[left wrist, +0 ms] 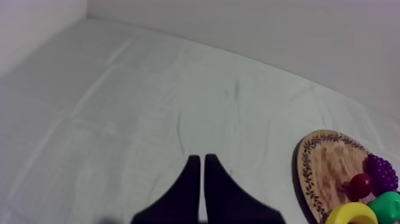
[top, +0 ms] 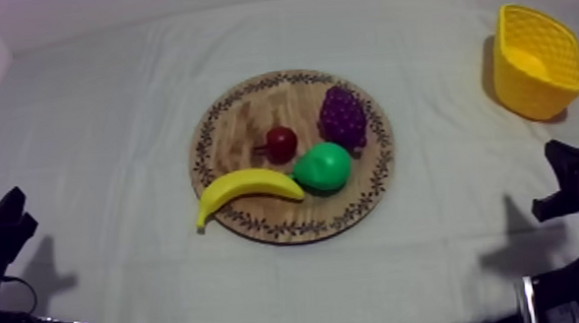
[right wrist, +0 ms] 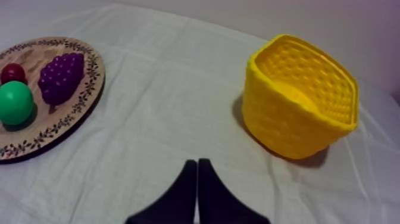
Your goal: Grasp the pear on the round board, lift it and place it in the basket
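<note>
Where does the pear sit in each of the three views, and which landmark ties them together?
Top view: pear on the wooden board, between banana and bunch of grapes.
Left wrist view: pear beside the small red fruit and banana.
Right wrist view: pear on the board, beside the small red fruit.
Shared landmark: the bunch of grapes next to the pear.

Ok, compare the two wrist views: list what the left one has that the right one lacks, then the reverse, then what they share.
Extra in the left wrist view: the banana, its end beside the pear, and my left gripper, fingers together over bare cloth.
Extra in the right wrist view: the basket, standing apart from the board, and my right gripper, fingers together.
Shared: the board with the pear, grapes and red fruit on it, and the cloth.
</note>
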`<state>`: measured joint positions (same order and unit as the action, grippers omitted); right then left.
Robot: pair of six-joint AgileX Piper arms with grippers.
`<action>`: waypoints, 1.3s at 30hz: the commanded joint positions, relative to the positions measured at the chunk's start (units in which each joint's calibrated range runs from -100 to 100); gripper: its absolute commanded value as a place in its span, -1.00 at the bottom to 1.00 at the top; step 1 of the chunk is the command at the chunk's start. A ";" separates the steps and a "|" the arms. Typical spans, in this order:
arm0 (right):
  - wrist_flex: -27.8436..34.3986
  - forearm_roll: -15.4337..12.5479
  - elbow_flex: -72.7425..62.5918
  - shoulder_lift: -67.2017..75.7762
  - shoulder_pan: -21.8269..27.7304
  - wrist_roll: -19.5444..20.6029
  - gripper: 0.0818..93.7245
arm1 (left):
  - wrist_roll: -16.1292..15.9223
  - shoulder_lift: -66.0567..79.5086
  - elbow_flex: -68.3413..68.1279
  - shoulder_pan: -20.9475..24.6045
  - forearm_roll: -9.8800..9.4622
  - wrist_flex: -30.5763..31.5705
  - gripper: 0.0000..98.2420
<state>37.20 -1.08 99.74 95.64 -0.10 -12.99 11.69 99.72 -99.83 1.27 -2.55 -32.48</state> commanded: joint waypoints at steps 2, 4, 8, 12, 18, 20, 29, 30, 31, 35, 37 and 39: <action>-0.02 0.03 0.04 0.03 -0.05 0.66 -0.99 | 0.01 0.02 0.05 0.00 -0.01 -0.01 -1.00; -0.02 0.03 0.04 0.03 -0.05 0.66 -0.99 | 0.01 0.02 0.05 0.00 -0.01 -0.01 -1.00; -0.02 0.03 0.04 0.03 -0.05 0.66 -0.99 | 0.01 0.02 0.05 0.00 -0.01 -0.01 -1.00; -0.02 0.03 0.04 0.03 -0.05 0.66 -0.99 | 0.01 0.02 0.05 0.00 -0.01 -0.01 -1.00; -0.02 0.03 0.04 0.03 -0.05 0.66 -0.99 | 0.01 0.02 0.05 0.00 -0.01 -0.01 -1.00; -0.02 0.03 0.04 0.03 -0.05 0.66 -0.99 | 0.01 0.02 0.05 0.00 -0.01 -0.01 -1.00; -0.02 0.04 0.04 0.03 -0.14 0.17 -0.98 | 0.01 0.02 0.05 0.00 -0.01 -0.01 -1.00; -0.02 0.05 0.04 0.03 -0.34 -0.89 -0.95 | 0.01 0.02 0.05 0.00 -0.01 -0.01 -1.00; -0.02 0.06 0.04 0.03 -0.60 -2.15 -0.94 | 0.01 0.02 0.05 0.00 -0.01 -0.01 -1.00; 0.34 -0.29 -0.02 0.03 -1.17 -3.42 -0.98 | 0.01 0.02 0.05 0.00 -0.01 -0.01 -1.00; 0.56 -0.40 -0.04 0.03 -1.45 -2.40 -0.98 | 0.01 0.02 0.05 0.00 -0.01 -0.01 -1.00; 0.95 -0.43 -0.09 0.03 -1.90 -1.56 -0.99 | 0.01 0.02 0.05 0.00 -0.01 -0.01 -1.00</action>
<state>37.92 -1.37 99.74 95.64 -1.84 -16.67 11.69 99.72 -99.83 1.27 -2.55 -32.48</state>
